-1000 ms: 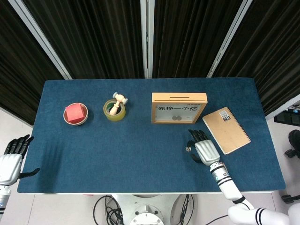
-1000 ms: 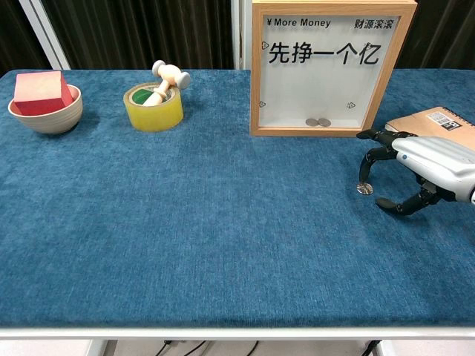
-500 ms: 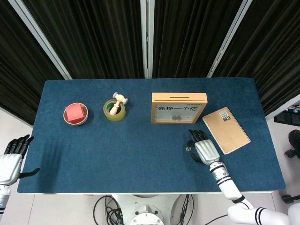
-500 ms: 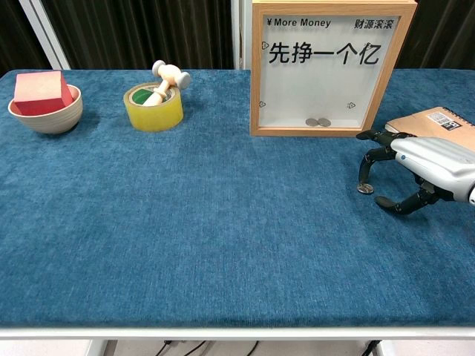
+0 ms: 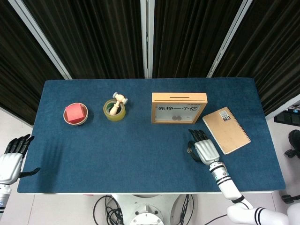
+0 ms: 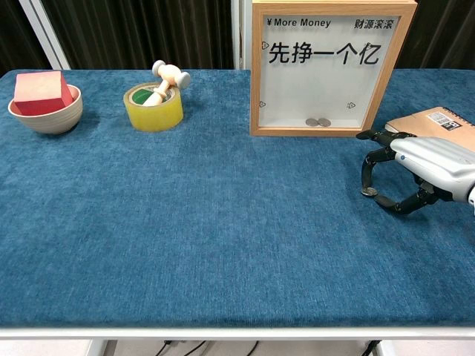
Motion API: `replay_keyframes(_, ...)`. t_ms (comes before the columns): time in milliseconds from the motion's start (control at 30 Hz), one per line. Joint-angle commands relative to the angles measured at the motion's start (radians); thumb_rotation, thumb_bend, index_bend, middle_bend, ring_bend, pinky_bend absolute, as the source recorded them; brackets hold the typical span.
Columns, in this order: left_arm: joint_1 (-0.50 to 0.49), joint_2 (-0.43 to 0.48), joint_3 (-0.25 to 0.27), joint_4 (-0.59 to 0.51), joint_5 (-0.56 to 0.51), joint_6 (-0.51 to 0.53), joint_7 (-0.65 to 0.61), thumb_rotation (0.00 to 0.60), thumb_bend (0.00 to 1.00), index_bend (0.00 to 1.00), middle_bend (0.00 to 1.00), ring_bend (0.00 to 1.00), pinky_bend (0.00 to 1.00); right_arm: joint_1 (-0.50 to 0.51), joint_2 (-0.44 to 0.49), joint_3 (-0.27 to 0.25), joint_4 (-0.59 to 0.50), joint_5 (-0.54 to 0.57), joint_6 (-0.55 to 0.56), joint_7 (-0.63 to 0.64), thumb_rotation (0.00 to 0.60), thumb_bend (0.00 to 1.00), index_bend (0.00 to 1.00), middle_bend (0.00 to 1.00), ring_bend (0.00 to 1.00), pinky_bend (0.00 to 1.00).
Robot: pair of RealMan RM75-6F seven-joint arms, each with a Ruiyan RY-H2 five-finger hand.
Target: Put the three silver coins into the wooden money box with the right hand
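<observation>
The wooden money box [image 5: 178, 108] [image 6: 330, 67] stands upright at the back of the blue table, its slot on top. Behind its clear front lie two silver coins [image 6: 319, 122]. One more silver coin [image 6: 369, 191] sits on the cloth in front of the box and to its right. My right hand [image 5: 205, 151] [image 6: 419, 167] is low over it, and a fingertip and the thumb pinch the coin at table level. In the head view the hand mostly hides the coin. My left hand [image 5: 10, 164] hangs beyond the table's left edge, fingers apart and holding nothing.
A brown spiral notebook [image 5: 226, 130] [image 6: 434, 119] lies just right of my right hand. A yellow tape roll with a small wooden mallet [image 5: 114, 109] [image 6: 154, 106] and a bowl holding a red cube [image 5: 75, 114] [image 6: 43, 104] stand at the back left.
The right thumb has drawn in toward the finger, and the coin has slid slightly toward the thumb. The left hand has stayed put.
</observation>
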Motion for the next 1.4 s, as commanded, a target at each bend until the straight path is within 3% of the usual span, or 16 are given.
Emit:
replay_keyframes(33,0.000,0.000,0.000,0.002,-0.001,0.000,-0.002,0.600,0.03,0.01,0.00,0.00,0.00,0.000,-0.002,0.000,0.002,0.000,0.000,-0.001,0.600,0.29,0.47,0.01,0.00,0.00)
replay_keyframes(567,0.001,-0.001,-0.001,0.014,0.001,0.006,-0.019,0.599,0.03,0.01,0.00,0.00,0.00,0.003,-0.013,0.008,0.018,-0.012,0.015,-0.010,0.600,0.29,0.50,0.01,0.00,0.00)
replay_keyframes(900,0.004,-0.002,0.000,0.016,0.005,0.014,-0.020,0.599,0.03,0.01,0.00,0.00,0.00,0.005,-0.015,0.002,0.031,-0.049,0.032,0.029,0.600,0.29,0.44,0.02,0.00,0.00)
replay_keyframes(1400,0.004,-0.001,0.001,0.015,0.002,0.010,-0.019,0.600,0.03,0.01,0.00,0.00,0.00,0.012,-0.027,0.001,0.053,-0.060,0.026,0.044,0.600,0.35,0.54,0.04,0.00,0.00)
